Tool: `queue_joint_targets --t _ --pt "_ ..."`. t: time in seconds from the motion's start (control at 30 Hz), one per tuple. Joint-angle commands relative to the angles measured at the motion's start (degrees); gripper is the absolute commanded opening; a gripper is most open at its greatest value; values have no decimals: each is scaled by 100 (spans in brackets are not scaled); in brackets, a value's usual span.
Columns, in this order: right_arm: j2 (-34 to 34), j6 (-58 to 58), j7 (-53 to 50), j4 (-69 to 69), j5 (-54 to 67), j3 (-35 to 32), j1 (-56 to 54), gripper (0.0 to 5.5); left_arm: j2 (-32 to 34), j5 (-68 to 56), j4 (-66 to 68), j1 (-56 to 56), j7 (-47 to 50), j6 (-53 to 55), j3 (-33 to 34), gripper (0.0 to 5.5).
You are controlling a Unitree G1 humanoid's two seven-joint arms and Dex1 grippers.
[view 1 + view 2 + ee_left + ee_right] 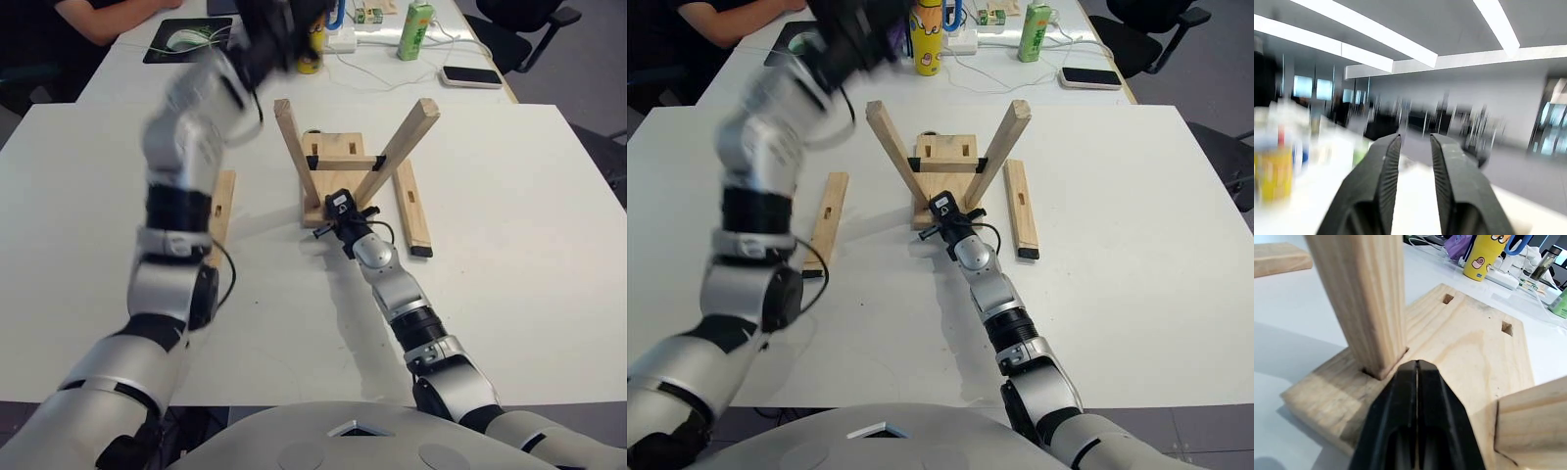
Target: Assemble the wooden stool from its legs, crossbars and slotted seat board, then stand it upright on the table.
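Pointing right end effector (1417, 364) at seat board (1465, 335)

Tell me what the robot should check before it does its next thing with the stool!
1. Two standing legs in the seat: ok, a crossbar joins them.
2. Two free slots for the rest: ok.
3. Two spare legs nearby: ok, one lies on each side of the seat.
4. Free right gripper: ok, shut, empty, at the seat.
5. Ready left gripper: not ok, nearly shut, empty and up high, far from the spare legs.
6. Standing legs pushed fully in: cannot tell.
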Motion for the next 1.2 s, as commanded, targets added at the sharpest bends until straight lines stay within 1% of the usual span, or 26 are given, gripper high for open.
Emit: queue_joint_targets --t 0.03,0.13,0.23,0.3,0.37,0.43,0.5,0.6,0.73,0.8,0.83,0.9,0.97,1.03,1.1,1.2 --pt "-11 576 157 1005 16 8 294 0 -210 1144 599 1387 1064 -203 -489 45" --pt "-20 515 118 1164 43 -69 187 0 -444 1034 289 714 1211 -1153 -88 8" --pt "-27 384 122 1367 54 -101 77 0 -572 1186 -400 237 1613 -2027 222 4" --pt "-7 119 127 1501 82 -121 14 0 -542 1572 -1019 252 2094 -2625 413 4" --pt "32 -389 98 1549 152 -180 -44 0 -473 2065 -1585 512 2633 -2942 584 4" --pt "105 -1246 199 1141 404 -312 13 0 -446 2600 -2087 1126 3066 -2883 635 4" --pt "101 -1800 351 616 529 -301 121 0 -474 2841 -2299 1734 3215 -2581 586 4" --pt "43 -1719 479 -140 640 -323 278 0 -623 2779 -2547 2777 3114 -1914 379 4" --pt "-268 -876 949 -2092 872 -219 1080 0 -744 2634 -3171 3669 2835 -1082 -57 4" --pt "-557 -473 1112 -3055 950 -285 1638 0 -766 2612 -3455 3916 2710 -923 -261 4" --pt "-647 -507 1040 -3443 946 -463 1953 0 -800 2599 -3497 3949 2659 -894 -353 4" --pt "-842 -760 832 -3718 791 -743 2568 0 -889 2585 -3417 3761 2529 -852 -559 4" --pt "-923 -980 441 -3852 592 -1121 2957 0 -978 2625 -3402 3592 2532 -864 -622 4" --pt "-786 -719 -161 -3977 617 -1760 2826 0 -1044 2727 -3422 3511 2675 -957 -565 4" --pt "-663 -334 -675 -3916 701 -2210 2347 0 -1119 2892 -3289 3378 2872 -1157 -535 4" --pt "-615 -107 -1133 -3518 763 -2456 1141 0 -1162 3218 -3053 3095 3323 -1552 -346 4"
